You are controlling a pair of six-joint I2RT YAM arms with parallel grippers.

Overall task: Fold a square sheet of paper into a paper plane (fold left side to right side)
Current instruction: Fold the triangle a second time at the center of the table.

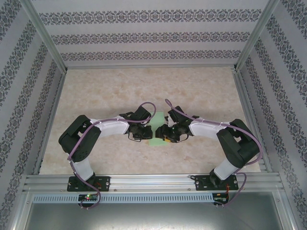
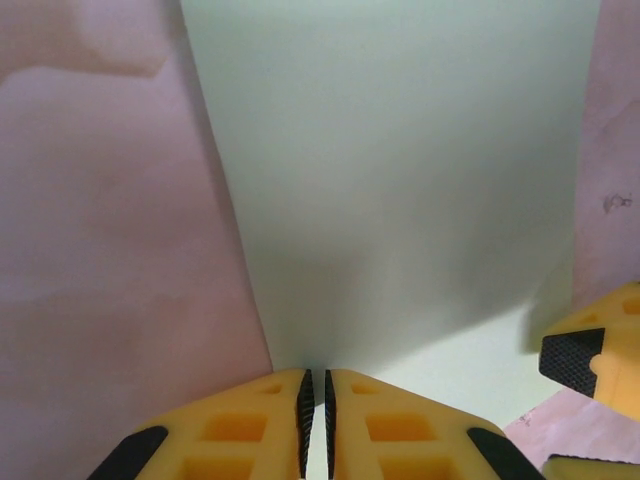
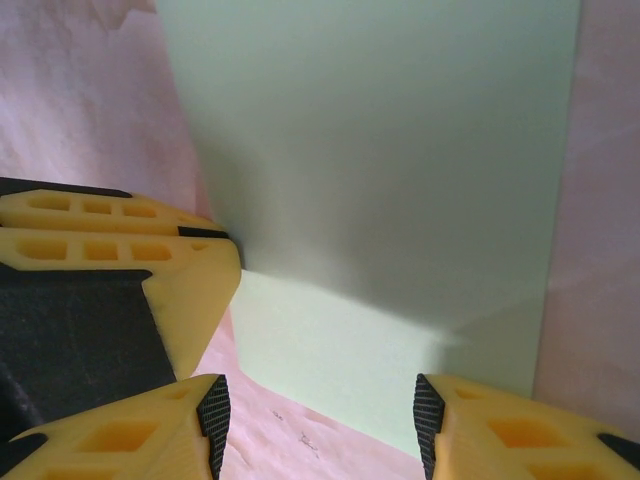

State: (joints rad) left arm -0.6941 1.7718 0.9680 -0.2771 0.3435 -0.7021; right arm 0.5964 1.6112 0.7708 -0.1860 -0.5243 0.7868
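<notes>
Two grippers on my sheet of paper (image 2: 400,200): left gripper (image 2: 315,410) rests near its edge, right gripper (image 3: 322,425) gapes above; plain pale green.

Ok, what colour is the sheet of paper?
Plain pale mint green; sheet clearest in right wrist view.

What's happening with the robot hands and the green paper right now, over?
Left gripper nearly shut, resting on the paper near its edge. Right gripper open, close beside it. Paper looks flat.

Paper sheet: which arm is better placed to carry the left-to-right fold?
Left. The left gripper has jaws nearly shut, resting on the sheet near its edge; the right gripper hangs open, holding nothing.
</notes>
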